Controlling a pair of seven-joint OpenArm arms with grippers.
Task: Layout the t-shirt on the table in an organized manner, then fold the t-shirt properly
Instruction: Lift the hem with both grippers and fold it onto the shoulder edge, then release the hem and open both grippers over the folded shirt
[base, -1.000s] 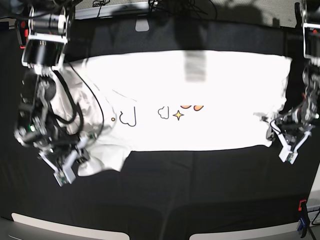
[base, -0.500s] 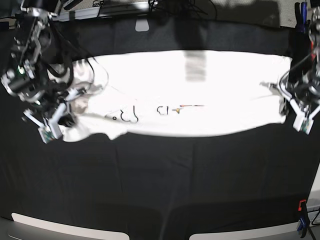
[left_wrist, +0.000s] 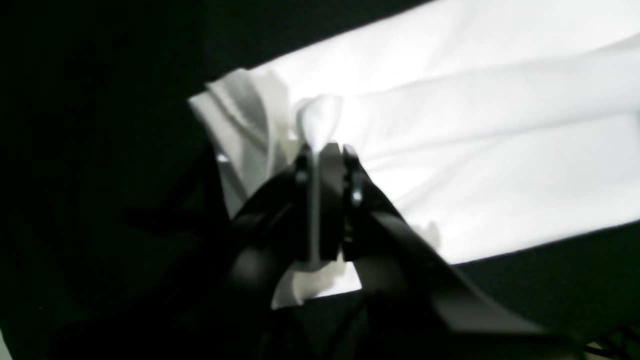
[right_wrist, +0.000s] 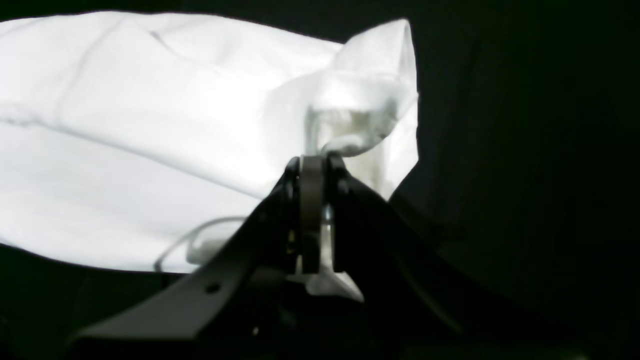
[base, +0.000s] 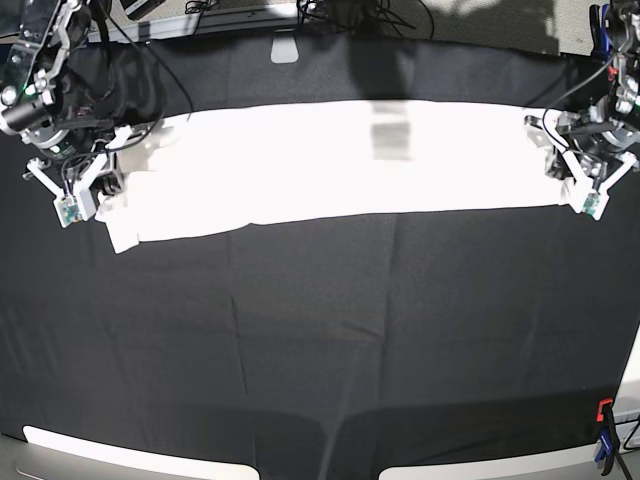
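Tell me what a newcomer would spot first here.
A bright white t-shirt stretched as a long band across the far half of the black table. Next, the left gripper and right gripper, each shut on one end of it. The end at the right gripper is bunched.

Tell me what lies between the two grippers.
In the base view, only the t-shirt stretches from the right gripper to the left gripper, both pinching it.
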